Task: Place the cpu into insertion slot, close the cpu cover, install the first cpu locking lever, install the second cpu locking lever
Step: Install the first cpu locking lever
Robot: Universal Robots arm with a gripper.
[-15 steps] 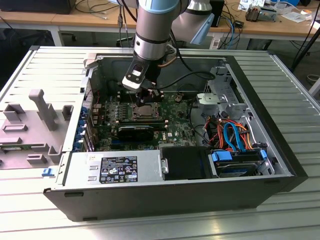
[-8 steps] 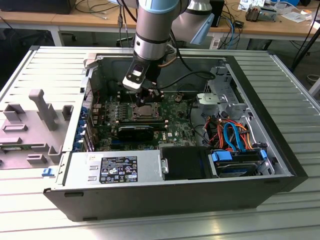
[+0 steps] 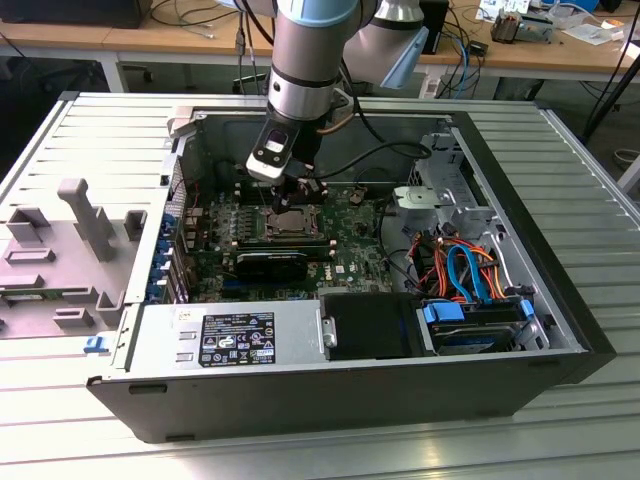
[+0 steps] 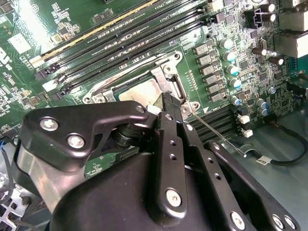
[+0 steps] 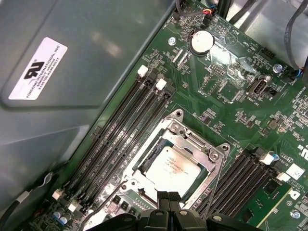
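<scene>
Gripper (image 5: 168, 197), fingers shut w/ nothing b/w them, sits at the edge of the cover (image 5: 192, 144), which lies down over the chip (image 5: 172, 166) in its socket (image 5: 147, 158), straight ahead of the tips.

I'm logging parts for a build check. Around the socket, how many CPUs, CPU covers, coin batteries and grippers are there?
cpu: 1
cpu cover: 1
coin battery: 1
gripper: 1
Total: 4
</scene>
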